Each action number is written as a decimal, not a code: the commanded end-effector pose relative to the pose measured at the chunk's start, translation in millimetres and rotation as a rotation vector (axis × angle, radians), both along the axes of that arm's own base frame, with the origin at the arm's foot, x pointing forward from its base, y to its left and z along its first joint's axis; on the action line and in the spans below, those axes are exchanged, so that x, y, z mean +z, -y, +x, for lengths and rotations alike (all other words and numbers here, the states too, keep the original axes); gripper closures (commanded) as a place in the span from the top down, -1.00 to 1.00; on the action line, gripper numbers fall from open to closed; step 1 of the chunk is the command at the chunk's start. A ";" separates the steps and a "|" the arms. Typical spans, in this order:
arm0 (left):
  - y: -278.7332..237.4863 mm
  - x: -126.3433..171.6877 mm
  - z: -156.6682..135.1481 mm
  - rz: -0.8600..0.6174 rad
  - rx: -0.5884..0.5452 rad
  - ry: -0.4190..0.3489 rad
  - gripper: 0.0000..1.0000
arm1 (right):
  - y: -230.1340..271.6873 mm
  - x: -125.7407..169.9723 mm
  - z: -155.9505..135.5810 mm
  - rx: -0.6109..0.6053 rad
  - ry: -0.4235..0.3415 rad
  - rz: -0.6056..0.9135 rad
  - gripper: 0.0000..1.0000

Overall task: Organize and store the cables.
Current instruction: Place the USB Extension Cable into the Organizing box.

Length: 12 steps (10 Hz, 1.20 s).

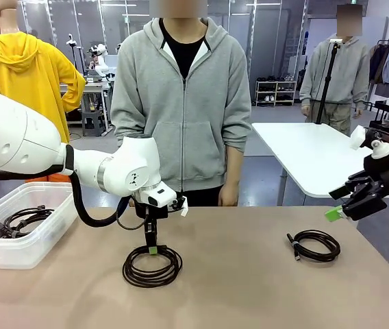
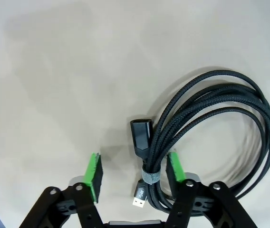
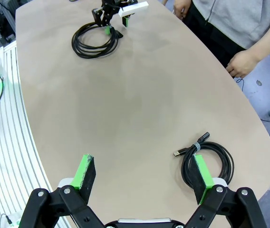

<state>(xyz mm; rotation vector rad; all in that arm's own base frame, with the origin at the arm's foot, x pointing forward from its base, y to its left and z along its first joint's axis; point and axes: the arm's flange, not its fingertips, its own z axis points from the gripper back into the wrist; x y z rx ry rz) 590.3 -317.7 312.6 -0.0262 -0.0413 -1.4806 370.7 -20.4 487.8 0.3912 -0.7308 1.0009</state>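
1. The left claw (image 2: 135, 166) is down on the surface (image 1: 249, 295) near the middle. Its jaws are spread on either side of the tied part of a coiled cable (image 1: 152, 282), not clamped on it.
2. The right claw (image 3: 142, 164) hangs released above the right side, near a second cable (image 1: 333, 248).
3. A third cable (image 1: 20, 219) lies in the clear tub (image 1: 27, 188) at the left.
4. A person (image 1: 181, 103) stands at the far side.

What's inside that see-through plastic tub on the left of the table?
A coiled thin black cable lies inside the clear plastic tub. Its cloudy wall hides the bottom, so any more cables there cannot be seen.
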 end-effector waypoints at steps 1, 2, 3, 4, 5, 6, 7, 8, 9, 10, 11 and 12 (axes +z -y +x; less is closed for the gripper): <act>0.7 3.4 0.9 0.001 0.004 -0.027 -1.00 | -2.2 1.1 2.6 -0.023 -0.003 0.001 1.00; 0.5 3.5 0.7 -0.002 0.002 -0.024 -1.00 | -2.2 1.1 2.6 -0.023 -0.003 0.001 1.00; 0.4 4.7 0.2 -0.006 0.001 -0.022 -1.00 | -2.2 1.1 2.6 -0.023 -0.003 0.001 1.00; -0.3 6.2 -0.8 -0.004 -0.001 -0.021 -1.00 | -2.2 1.1 2.6 -0.023 -0.003 0.001 1.00; -1.5 9.5 -2.5 -0.005 0.000 -0.018 -1.00 | -2.2 1.1 2.6 -0.023 -0.003 0.001 1.00; -2.9 22.1 -5.1 -0.004 0.000 -0.006 -1.00 | -2.2 1.1 2.6 -0.023 -0.003 0.001 1.00; -3.6 45.7 -9.7 0.002 -0.009 0.019 -1.00 | -2.2 1.1 2.6 -0.023 -0.003 0.001 1.00; -3.5 71.0 -15.8 0.002 -0.031 0.054 -0.92 | -2.2 1.1 2.6 -0.023 -0.003 0.001 1.00; -2.4 102.4 -23.7 0.006 -0.067 0.090 -0.92 | -2.2 1.1 2.6 -0.023 -0.003 0.001 1.00; -1.1 130.2 -30.8 0.009 -0.090 0.102 -0.92 | -2.2 1.1 2.6 -0.023 -0.003 0.001 1.00; -0.1 153.2 -36.4 -0.028 -0.112 0.111 -0.92 | -2.2 1.1 2.6 -0.023 -0.003 0.001 1.00; 0.9 164.6 -39.9 -0.041 -0.122 0.116 -0.92 | -2.2 1.1 2.6 -0.023 -0.003 0.001 1.00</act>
